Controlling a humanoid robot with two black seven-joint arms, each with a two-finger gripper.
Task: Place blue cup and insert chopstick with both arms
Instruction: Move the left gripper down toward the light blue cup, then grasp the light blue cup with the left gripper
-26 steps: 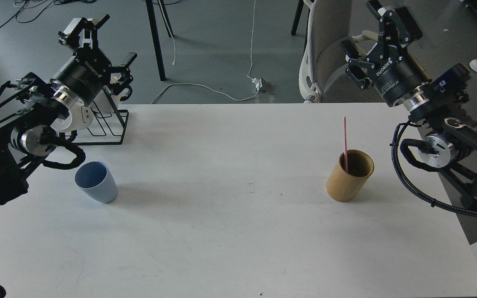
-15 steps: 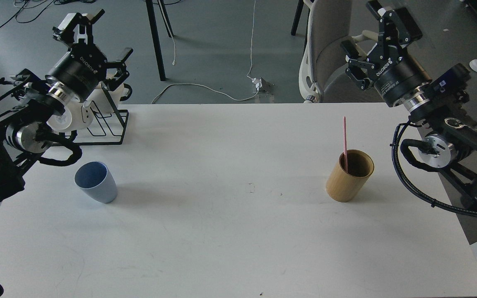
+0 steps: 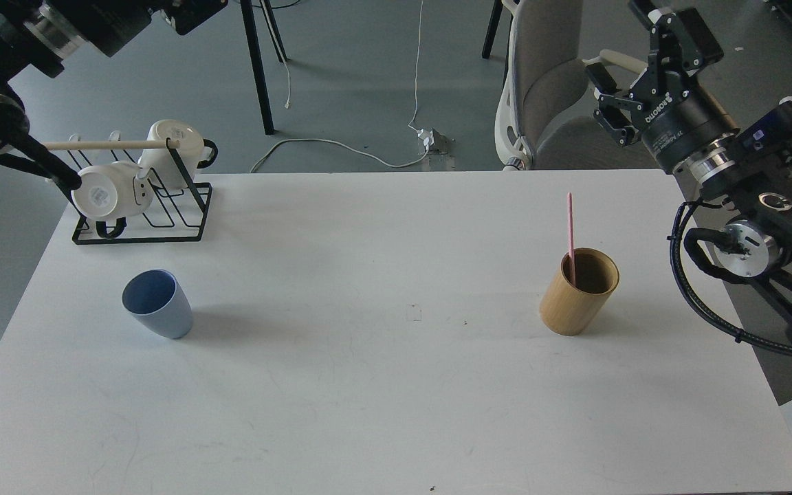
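The blue cup (image 3: 157,303) stands upright on the left part of the white table (image 3: 382,399), with nothing inside it. The pink-red chopstick (image 3: 570,234) stands upright in a tan bamboo holder (image 3: 578,294) on the right part of the table. My right gripper (image 3: 621,42) is open and empty, raised beyond the table's far right corner, well above and to the right of the holder. My left arm (image 3: 59,24) is at the top left corner, high above the table. Its gripper is mostly cut off by the top edge, far from the cup.
A black wire rack (image 3: 152,213) with two white mugs (image 3: 174,143) and a wooden bar stands at the table's far left. A grey chair (image 3: 547,89) stands behind the far edge, close to my right gripper. Cables lie on the floor beyond.
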